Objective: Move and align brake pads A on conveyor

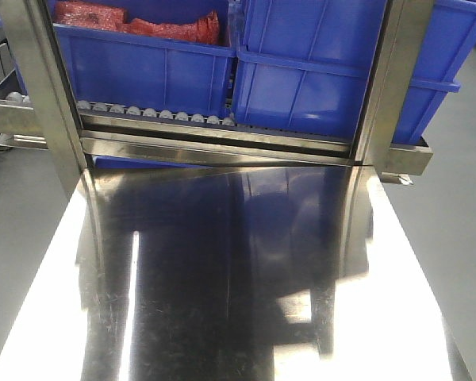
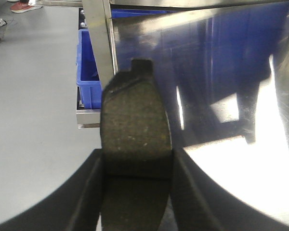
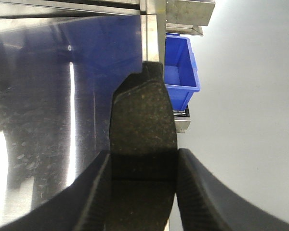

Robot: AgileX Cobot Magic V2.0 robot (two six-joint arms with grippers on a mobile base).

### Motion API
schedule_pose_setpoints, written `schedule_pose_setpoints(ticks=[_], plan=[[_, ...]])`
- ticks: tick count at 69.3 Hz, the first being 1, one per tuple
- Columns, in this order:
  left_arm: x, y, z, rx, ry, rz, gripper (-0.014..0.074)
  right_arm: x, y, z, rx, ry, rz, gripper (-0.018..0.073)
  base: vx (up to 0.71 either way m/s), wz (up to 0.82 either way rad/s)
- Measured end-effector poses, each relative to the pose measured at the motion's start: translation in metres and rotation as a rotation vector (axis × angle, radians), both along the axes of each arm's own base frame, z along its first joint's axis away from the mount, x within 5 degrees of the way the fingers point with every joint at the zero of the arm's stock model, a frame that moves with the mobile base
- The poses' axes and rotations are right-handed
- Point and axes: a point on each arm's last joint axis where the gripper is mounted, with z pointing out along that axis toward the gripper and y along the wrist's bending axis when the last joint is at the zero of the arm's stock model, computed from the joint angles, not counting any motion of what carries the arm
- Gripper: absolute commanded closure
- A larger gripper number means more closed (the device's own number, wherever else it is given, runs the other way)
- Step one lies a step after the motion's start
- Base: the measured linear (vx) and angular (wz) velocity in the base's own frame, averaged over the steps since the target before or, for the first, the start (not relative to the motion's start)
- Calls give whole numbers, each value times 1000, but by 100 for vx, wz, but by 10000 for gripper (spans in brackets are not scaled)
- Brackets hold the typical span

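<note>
My left gripper [image 2: 136, 166] is shut and empty, held above the left edge of the shiny steel table [image 2: 231, 159]. My right gripper [image 3: 143, 161] is shut and empty too, held above the table's right edge [image 3: 48, 120]. Each gripper's closed fingertips stick out forward. Neither gripper shows in the front view. The conveyor is behind the table.
The front view shows the steel table [image 1: 222, 286] and, behind it, a steel roller conveyor [image 1: 214, 131] with blue bins [image 1: 317, 71], one holding red bags [image 1: 143, 24]. Blue bins sit low beside the table legs [image 2: 89, 72] [image 3: 180, 67]. Grey floor lies on both sides [image 3: 250, 144].
</note>
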Motion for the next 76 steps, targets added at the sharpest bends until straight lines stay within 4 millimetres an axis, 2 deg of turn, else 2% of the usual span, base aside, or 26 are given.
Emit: schedule_pose_setpoints(ticks=[76], plan=[[0,0,0,0,0,0,603,0,0,0,-2,1,1,564,0,0]])
